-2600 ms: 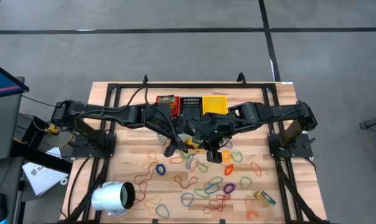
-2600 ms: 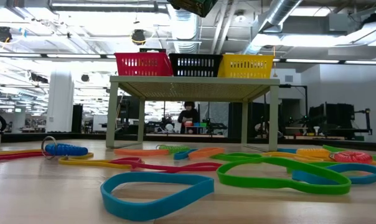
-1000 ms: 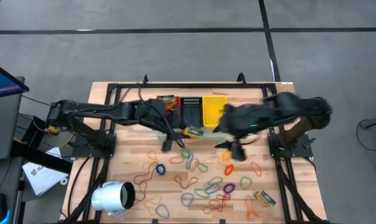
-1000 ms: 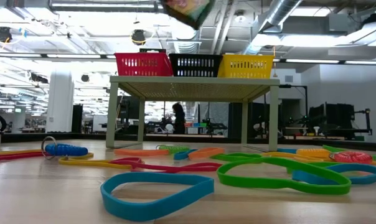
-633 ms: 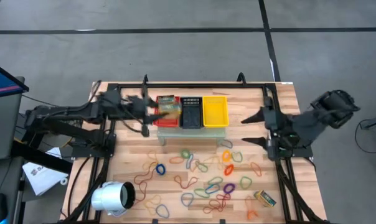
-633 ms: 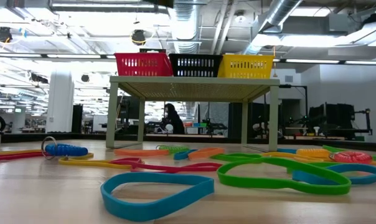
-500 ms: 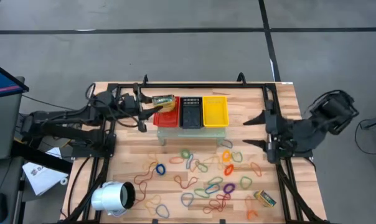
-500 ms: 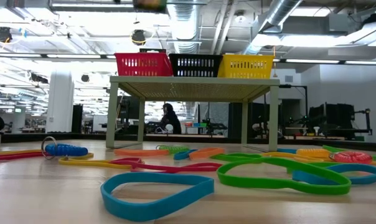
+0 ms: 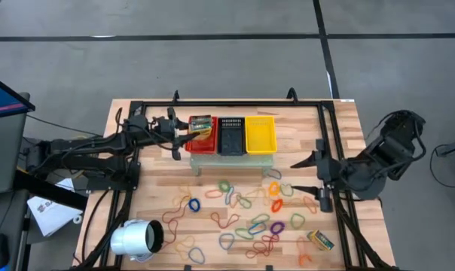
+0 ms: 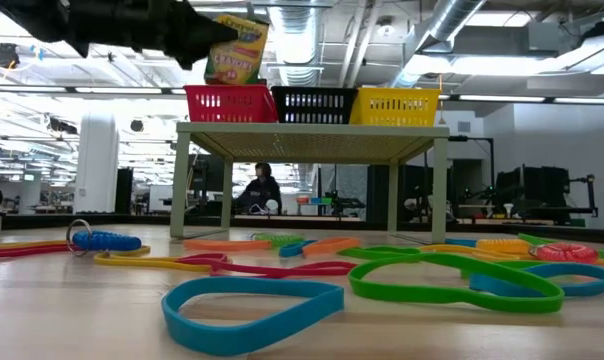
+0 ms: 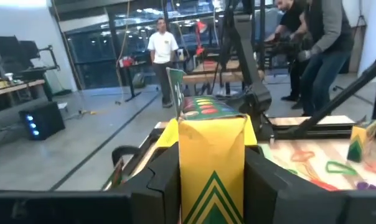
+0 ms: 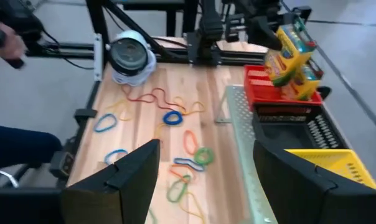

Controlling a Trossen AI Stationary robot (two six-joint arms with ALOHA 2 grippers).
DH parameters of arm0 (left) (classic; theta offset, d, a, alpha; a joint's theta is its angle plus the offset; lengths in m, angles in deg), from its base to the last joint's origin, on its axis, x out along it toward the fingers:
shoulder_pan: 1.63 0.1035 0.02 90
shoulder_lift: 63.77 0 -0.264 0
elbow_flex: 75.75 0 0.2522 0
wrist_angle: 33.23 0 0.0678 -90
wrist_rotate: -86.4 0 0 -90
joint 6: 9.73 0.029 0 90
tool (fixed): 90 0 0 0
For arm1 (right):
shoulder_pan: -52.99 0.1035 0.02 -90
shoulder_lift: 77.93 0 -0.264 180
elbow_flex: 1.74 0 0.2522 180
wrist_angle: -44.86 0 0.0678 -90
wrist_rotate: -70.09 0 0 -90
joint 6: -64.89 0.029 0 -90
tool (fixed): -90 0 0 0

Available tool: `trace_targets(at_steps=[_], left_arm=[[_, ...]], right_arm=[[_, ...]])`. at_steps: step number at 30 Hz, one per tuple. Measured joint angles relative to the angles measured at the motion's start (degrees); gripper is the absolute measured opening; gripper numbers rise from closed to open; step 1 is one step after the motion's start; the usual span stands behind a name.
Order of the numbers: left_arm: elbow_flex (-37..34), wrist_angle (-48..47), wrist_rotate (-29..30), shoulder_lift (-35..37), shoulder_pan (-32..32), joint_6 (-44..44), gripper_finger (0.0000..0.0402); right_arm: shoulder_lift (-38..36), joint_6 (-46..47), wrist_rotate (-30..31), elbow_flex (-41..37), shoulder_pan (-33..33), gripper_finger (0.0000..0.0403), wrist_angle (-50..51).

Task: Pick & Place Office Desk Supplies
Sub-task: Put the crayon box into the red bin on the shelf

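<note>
A green-yellow printed packet [image 10: 237, 48] hangs over the red basket [image 10: 229, 103], with my left gripper [image 9: 188, 129] shut on it. The right wrist view shows this packet [image 12: 289, 51] tilted above the red basket [image 12: 281, 99]. Many coloured rubber bands [image 9: 250, 218] lie on the near half of the table, and another packet [image 9: 320, 239] lies at the near right. My right gripper [image 9: 303, 175] stands open at the table's right side, with nothing between its fingers [image 12: 129, 171]. My left gripper pinches the packet between its two fingers [image 11: 160, 186], one on each of two opposite sides [image 11: 189, 186]. The fingers come level from the table's left. The packet is lifted clear of the table, tilted, above the red basket; whether it touches the rim I cannot tell.
The red, black [image 9: 230, 134] and yellow [image 9: 259, 133] baskets stand in a row on a small raised shelf [image 10: 312, 130] at the table's far middle. A white cylinder [image 9: 137, 239] lies at the near left. Black frame rails edge the table. People stand in the room beyond.
My left gripper has carried the packet from in front of the shelf toward the table's far left, then down over the red basket. My right arm has drawn back from the table's middle to its right edge, its gripper opening wider.
</note>
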Motion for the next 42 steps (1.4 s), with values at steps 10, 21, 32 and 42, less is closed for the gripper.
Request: trace_targets(at_steps=[10, 21, 32, 42], left_arm=[[-5.4, 5.8, -0.6, -0.6, 0.9, -0.2, 0.011], [-8.9, 14.5, -0.9, -1.7, 2.4, 0.1, 0.0106], [-8.9, 20.8, -2.8, -10.5, 3.2, 0.0, 0.0106], [-8.9, 21.9, -2.7, -11.9, 3.4, 0.0, 0.0106]], right_arm=[[-0.1, 0.4, 1.2, -2.6, 1.5, 0.0255, -3.0], [0.4, 0.3, 1.2, -2.6, 1.4, 0.0255, -4.1], [0.4, 0.3, 1.2, -2.6, 1.4, 0.0255, -4.1], [0.4, 0.3, 1.1, -2.6, 1.4, 0.0255, -4.1]])
